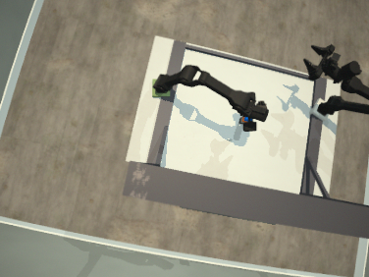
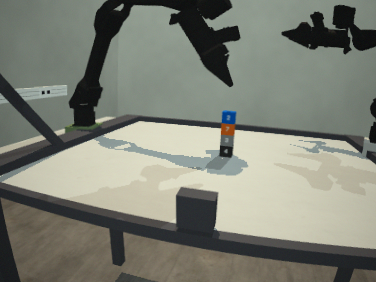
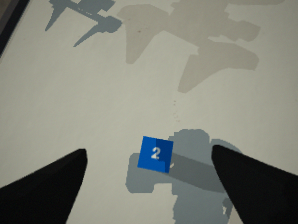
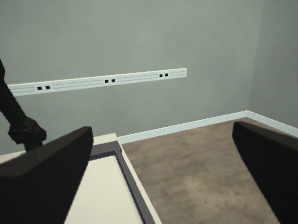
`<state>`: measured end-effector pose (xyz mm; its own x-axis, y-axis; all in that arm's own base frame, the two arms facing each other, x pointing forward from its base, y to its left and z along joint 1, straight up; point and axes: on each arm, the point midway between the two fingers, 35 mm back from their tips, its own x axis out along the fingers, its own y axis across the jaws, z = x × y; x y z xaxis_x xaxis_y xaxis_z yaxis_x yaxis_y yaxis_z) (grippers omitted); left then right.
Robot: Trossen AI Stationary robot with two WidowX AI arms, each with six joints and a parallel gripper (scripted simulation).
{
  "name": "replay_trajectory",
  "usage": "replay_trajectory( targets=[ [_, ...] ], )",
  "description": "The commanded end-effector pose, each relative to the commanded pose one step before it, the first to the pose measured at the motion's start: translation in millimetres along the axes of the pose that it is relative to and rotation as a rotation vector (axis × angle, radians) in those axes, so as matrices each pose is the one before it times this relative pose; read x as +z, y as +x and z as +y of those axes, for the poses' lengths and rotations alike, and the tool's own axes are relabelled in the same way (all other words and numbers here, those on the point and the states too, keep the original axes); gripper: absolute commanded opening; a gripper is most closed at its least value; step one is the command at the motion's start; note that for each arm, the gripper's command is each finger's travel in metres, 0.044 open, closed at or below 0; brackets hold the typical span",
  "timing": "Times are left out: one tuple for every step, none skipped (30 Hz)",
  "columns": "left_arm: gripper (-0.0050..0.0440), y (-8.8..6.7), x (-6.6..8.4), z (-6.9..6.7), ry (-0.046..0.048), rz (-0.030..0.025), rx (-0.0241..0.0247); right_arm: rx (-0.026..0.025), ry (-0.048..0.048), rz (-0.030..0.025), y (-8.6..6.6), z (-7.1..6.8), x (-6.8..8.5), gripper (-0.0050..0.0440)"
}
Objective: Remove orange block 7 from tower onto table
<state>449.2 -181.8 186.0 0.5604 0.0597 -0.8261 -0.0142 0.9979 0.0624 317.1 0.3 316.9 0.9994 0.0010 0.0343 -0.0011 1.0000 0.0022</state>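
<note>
A tower of blocks stands near the middle of the table in the exterior view: a blue block 2 (image 2: pixel 229 117) on top, the orange block 7 (image 2: pixel 228 129) under it, a grey block 3 (image 2: pixel 227 140) and a black block 4 (image 2: pixel 226 150) at the bottom. My left gripper (image 2: pixel 226 75) is open and hangs above the tower. In the left wrist view I look straight down on the blue block 2 (image 3: pixel 156 154) between my two open fingers. My right gripper (image 2: pixel 292 34) is open and empty, high up at the far right, away from the tower.
A dark frame (image 2: pixel 240 240) runs round the table's edge, with a dark box (image 2: pixel 197 210) on the front rail. The left arm's base stands on a green pad (image 1: pixel 161 87) at the far corner. A dark post rises by the left side.
</note>
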Motion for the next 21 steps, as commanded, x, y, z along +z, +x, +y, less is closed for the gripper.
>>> replay_trajectory(
  targets=[
    [0.0400, 8.50, 7.31, 1.21, -0.21102, 0.05868, 0.02013, -0.00098, -0.00224, -0.01571, -1.16, -0.29, 6.03, 0.0400],
    [0.0400, 2.58, 0.54, 0.40, -0.04957, 0.00906, 0.00565, 0.00000, 0.00000, 0.00000, 0.00, 0.00, 0.00, 0.0400],
    [0.0400, 2.57, 0.54, 0.39, -0.05010, 0.00874, 0.00604, 0.00000, 0.00000, 0.00000, 0.00, 0.00, 0.00, 0.0400],
    [0.0400, 2.60, 0.54, 0.40, -0.05040, 0.00854, 0.00652, 0.00000, 0.00000, 0.00000, 0.00, 0.00, 0.00, 0.0400],
    [0.0400, 2.63, 0.55, 0.40, -0.05054, 0.00827, 0.00696, 0.00000, 0.00000, 0.00000, 0.00, 0.00, 0.00, 0.0400],
    [0.0400, 2.64, 0.55, 0.40, -0.05084, 0.00795, 0.00737, 0.00000, 0.00000, 0.00000, 0.00, 0.00, 0.00, 0.0400],
    [0.0400, 2.66, 0.56, 0.40, -0.05042, 0.00764, 0.00778, 0.00000, 0.00000, 0.00000, 0.00, 0.00, 0.00, 0.0400],
    [0.0400, 2.64, 0.56, 0.40, -0.05041, 0.00720, 0.00807, 0.00000, 0.00000, 0.00000, 0.00, 0.00, 0.00, 0.0400],
    [0.0400, 2.65, 0.56, 0.40, -0.04996, 0.00682, 0.00840, 0.00000, 0.00000, 0.00000, 0.00, 0.00, 0.00, 0.0400],
    [0.0400, 2.63, 0.57, 0.40, -0.05063, 0.00636, 0.00863, 0.00000, 0.00000, 0.00000, 0.00, 0.00, 0.00, 0.0400],
    [0.0400, 2.68, 0.58, 0.40, -0.05049, 0.00602, 0.00904, 0.00000, 0.00000, 0.00000, 0.00, 0.00, 0.00, 0.0400],
    [0.0400, 0.00, 0.00, 0.00, 0.00000, 0.00000, 0.00000, 0.00000, 0.00000, 0.00000, 0.00, 0.00, 0.00, 0.0400],
    [0.0400, 0.00, 0.00, 0.00, 0.00000, 0.00000, 0.00000, 0.00000, 0.00000, 0.00000, 0.00, 0.00, 0.00, 0.0400],
    [0.0400, 2.67, 0.59, 0.40, -0.09802, 0.00535, 0.00941, 0.00000, 0.00000, 0.00000, 0.00, 0.00, 0.00, 0.0400],
    [0.0400, 5.09, 1.16, 0.77, -0.06056, 0.00881, 0.01860, 0.00000, 0.00000, 0.00000, 0.00, 0.00, 0.00, 0.0400],
    [0.0400, 2.97, 0.70, 0.45, -0.05078, 0.00458, 0.01107, 0.00000, 0.00000, 0.00000, 0.00, 0.00, 0.00, 0.0400],
    [0.0400, 2.30, 0.55, 0.35, -0.05089, 0.00318, 0.00880, 0.00000, 0.00000, 0.00000, 0.00, 0.00, 0.00, 0.0400],
    [0.0400, 2.38, 0.59, 0.37, -0.05067, 0.00287, 0.00928, 0.00000, 0.00000, 0.00000, 0.00, 0.00, 0.00, 0.0400],
    [0.0400, 2.11, 0.54, 0.32, -0.05016, 0.00214, 0.00830, 0.00000, 0.00000, 0.00000, 0.00, 0.00, 0.00, 0.0400],
    [0.0400, 2.13, 0.56, 0.31, -0.05104, 0.00176, 0.00845, 0.00000, 0.00000, 0.00000, 0.00, 0.00, 0.00, 0.0400],
    [0.0400, 2.04, 0.55, 0.29, -0.04469, 0.00132, 0.00818, 0.00000, 0.00000, 0.00000, 0.00, 0.00, 0.00, 0.0400]
  ],
)
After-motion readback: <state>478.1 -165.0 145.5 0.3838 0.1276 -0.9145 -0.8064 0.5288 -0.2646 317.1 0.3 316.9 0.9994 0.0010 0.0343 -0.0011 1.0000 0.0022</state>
